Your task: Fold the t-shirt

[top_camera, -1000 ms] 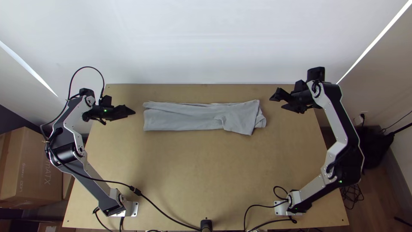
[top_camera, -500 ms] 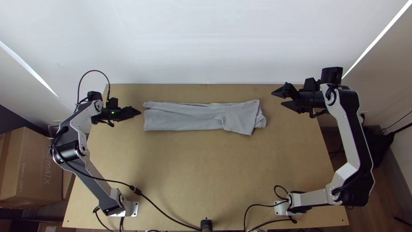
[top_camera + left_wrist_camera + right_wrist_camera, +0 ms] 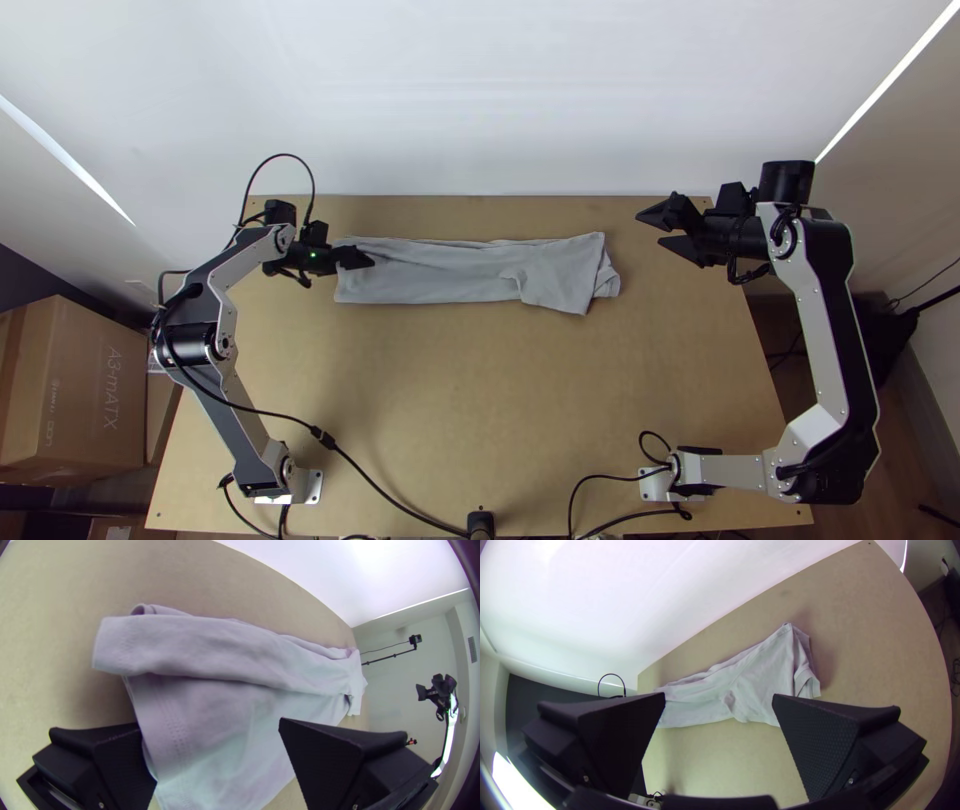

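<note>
Left gripper (image 3: 366,258), fingers spread, is held at one end of the folded gray t-shirt (image 3: 450,275), seemingly just above.

Left gripper (image 3: 370,262): now above the near-side arm's end of the t-shirt (image 3: 450,272), formerly beside it. Left arm (image 3: 228,405): shifted toward the table's middle (black cable loop (image 3: 283,155) travelling along). Right gripper (image 3: 650,228): turned slightly, its body farther from the cloth. Right arm (image 3: 838,370): elbow swung outward and nearer the table's near edge.
</note>
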